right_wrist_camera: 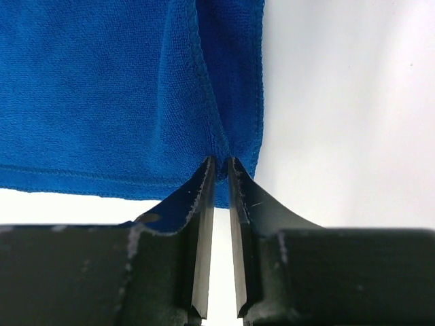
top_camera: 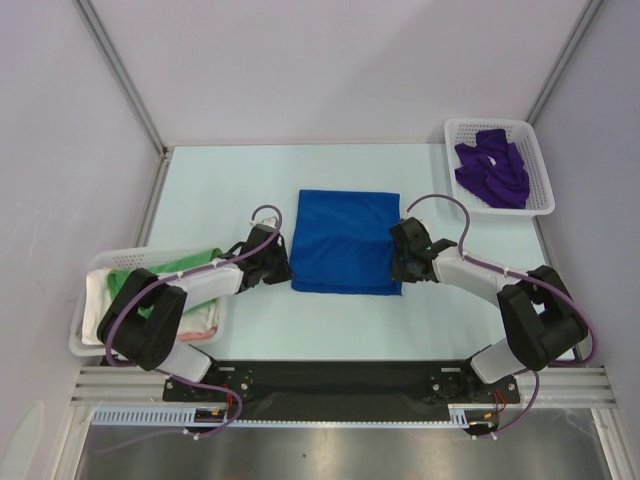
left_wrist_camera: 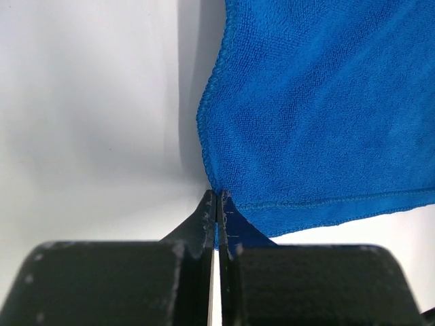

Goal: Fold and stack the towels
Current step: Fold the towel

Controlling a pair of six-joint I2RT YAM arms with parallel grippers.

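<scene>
Pale desk [top_camera: 330, 325] all around, and the royal blue towel [top_camera: 345, 240] lies flat in the middle of it, between your two arms. Your left pincer [left_wrist_camera: 217, 204] is clamped right down on the towel's near left corner, a sliver of blue showing between the tips. Your right pincer [right_wrist_camera: 221, 170] has its jaws standing just slightly apart at the near right corner, hem bunched between them; it looks like a pinch, but a thinner one.

That's your risk, operator: lift now and the right corner could slide out, leaving the fold lopsided. Mind too that the right edge is doubled over there, so you may hold only one layer. Pull unevenly and the cloth drags askew across the desk.

Both arms reach forward low, elbows out, wrists angled inward toward the towel's near edge. Purple towels [top_camera: 492, 170] wait in the far right basket [top_camera: 541, 205]; green towel [top_camera: 175, 268] and white ones sit in the left basket [top_camera: 78, 340] under your left arm.
</scene>
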